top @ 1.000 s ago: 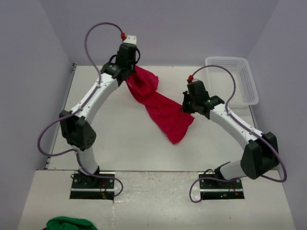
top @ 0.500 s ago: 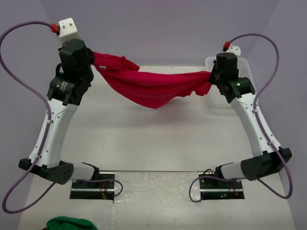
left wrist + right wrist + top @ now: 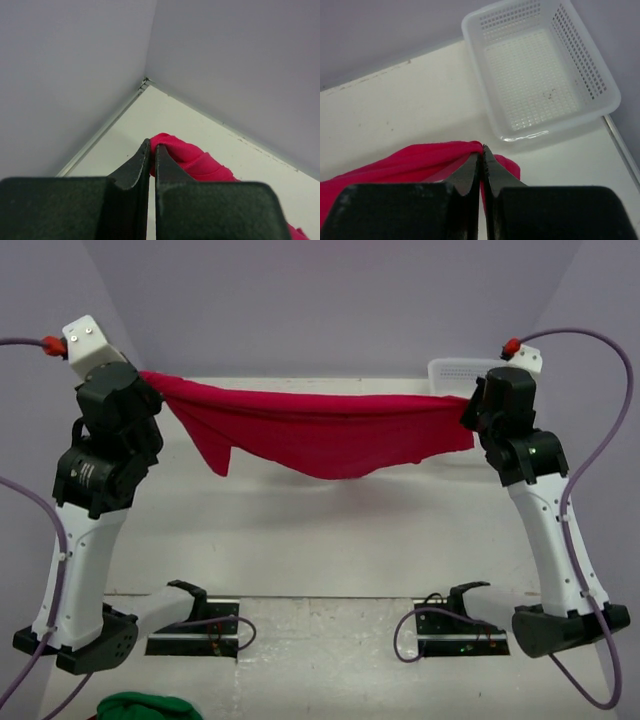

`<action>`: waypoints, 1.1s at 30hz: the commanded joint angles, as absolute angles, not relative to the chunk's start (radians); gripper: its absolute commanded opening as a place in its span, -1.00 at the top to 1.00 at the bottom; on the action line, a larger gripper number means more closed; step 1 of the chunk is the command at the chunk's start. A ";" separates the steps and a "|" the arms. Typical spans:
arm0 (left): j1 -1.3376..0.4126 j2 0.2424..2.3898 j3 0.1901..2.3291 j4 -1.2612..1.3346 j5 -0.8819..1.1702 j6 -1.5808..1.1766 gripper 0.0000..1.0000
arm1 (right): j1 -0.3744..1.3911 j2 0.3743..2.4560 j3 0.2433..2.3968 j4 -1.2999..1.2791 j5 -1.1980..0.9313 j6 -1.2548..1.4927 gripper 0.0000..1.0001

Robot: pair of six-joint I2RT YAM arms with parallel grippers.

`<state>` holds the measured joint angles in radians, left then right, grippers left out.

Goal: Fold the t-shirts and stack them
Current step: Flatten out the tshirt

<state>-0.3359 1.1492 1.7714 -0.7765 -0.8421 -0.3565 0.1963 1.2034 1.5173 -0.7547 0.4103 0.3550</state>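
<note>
Red t-shirt (image 3: 310, 430) held clear of table (image 3: 300, 525), stretched as sagging band leading left from white mesh basket (image 3: 455, 368). Right gripper (image 3: 482, 150) just beside basket, jaws pinching one shirt end. Left gripper (image 3: 151, 146) well apart from basket, jaws pressed together on opposite shirt end.

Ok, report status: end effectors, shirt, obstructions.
Left end effector shut on t-shirt. Right end effector shut on its other end. T-shirt stretched aloft between them. White basket beside right end, not touching.
</note>
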 commanded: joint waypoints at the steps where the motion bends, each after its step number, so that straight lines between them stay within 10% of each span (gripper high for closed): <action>1: -0.322 1.074 1.747 -0.834 -0.858 -0.425 1.00 | 0.248 1.100 1.540 -0.762 0.508 0.354 1.00; 13: -0.322 0.994 1.715 -0.871 -0.827 -0.428 1.00 | 0.327 1.077 1.609 -0.827 0.566 0.356 1.00; 33: -0.307 1.822 1.670 -0.769 -0.585 -0.486 1.00 | 0.321 1.885 1.974 -0.782 0.439 0.209 1.00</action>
<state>-0.3248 1.7832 1.5780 -0.8066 -0.5915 -0.4629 0.3271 1.8801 1.8725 -0.7956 0.4473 0.2501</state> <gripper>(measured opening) 0.018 0.007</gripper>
